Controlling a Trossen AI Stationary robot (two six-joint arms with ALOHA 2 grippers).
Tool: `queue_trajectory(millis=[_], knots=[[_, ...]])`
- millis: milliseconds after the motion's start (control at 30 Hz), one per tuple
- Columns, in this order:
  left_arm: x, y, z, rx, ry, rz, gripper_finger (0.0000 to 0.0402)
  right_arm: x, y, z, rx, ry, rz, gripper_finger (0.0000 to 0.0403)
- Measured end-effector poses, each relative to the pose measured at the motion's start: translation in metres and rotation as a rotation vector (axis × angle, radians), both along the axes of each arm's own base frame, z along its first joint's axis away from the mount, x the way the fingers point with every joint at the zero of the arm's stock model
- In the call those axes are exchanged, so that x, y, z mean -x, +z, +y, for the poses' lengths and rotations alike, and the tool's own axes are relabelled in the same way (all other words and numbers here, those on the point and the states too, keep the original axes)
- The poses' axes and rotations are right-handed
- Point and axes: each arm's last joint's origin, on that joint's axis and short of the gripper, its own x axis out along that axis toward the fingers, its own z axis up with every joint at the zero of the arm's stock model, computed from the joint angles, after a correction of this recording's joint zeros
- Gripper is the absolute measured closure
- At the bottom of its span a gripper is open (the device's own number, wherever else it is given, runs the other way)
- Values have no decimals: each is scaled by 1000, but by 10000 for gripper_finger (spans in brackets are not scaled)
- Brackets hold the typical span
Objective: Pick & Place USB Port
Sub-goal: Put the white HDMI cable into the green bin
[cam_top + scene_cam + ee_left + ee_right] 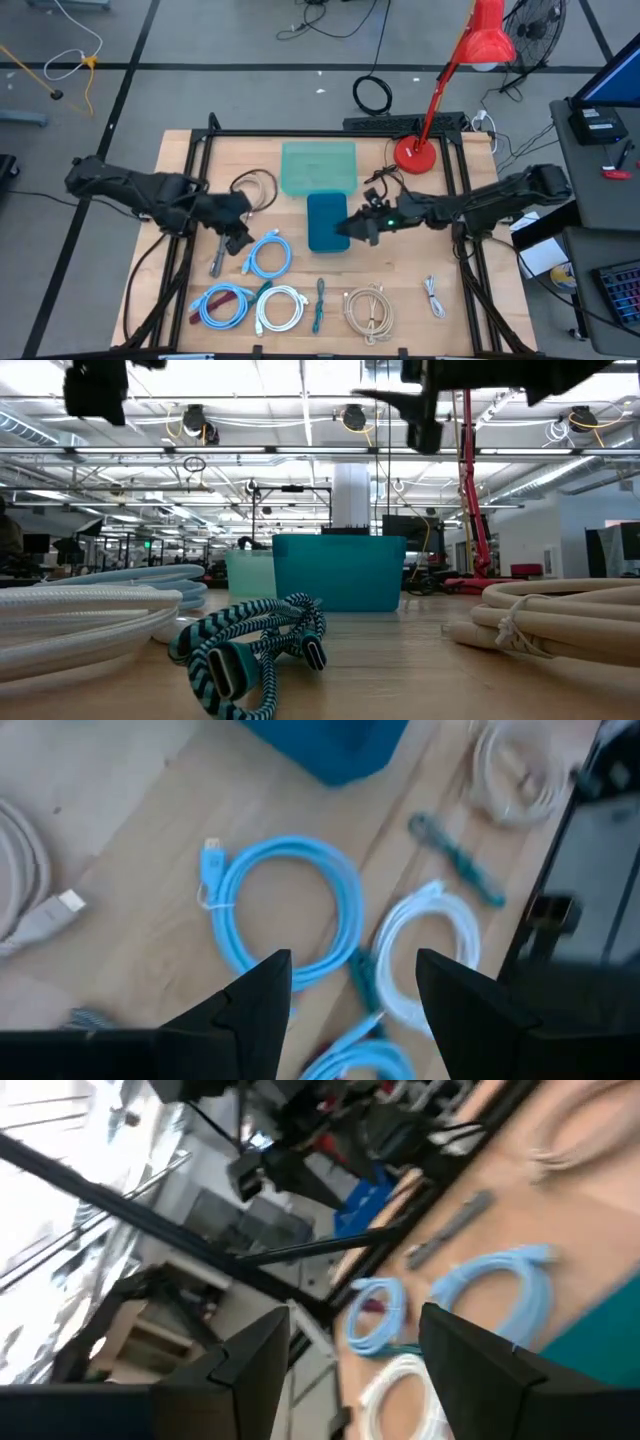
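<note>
The left gripper [238, 240] hung open above the light blue coiled cable [267, 254] near the table's [180, 160] middle. The right gripper [362, 229], also open, hovered at the dark teal bin's [326, 221] right edge; it seemed to hold nothing, though the view was poor.

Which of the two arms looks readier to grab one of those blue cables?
Probably the left. Its gripper hovers open right beside the light blue coil, which sits near the middle of its wrist view. The right gripper, also open, hangs over the dark teal bin.
</note>
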Motion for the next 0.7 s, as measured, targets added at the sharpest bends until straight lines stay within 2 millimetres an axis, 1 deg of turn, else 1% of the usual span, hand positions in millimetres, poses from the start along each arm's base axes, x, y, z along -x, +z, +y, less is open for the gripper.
queue_trajectory(millis=[100,233,333,400,433,500,567,700], knots=[[3,4,-13,-18,84,-64,183,-18,8,6,47,69,2,190],[7,4,-26,-23,175,-87,183,-44,17,17,109,186,94,190],[9,3,-34,-32,163,-90,183,-60,17,29,182,254,190,190],[12,2,-40,-44,137,-89,183,-68,13,37,198,281,251,190],[12,2,-42,-45,125,-97,183,-73,12,41,194,287,254,190],[11,3,-51,-55,58,-122,183,-77,10,51,182,290,260,190],[9,2,-64,-55,-62,-149,183,-80,8,60,180,249,263,190],[6,-11,-97,-66,-315,-118,183,-78,-5,77,170,135,338,190]])
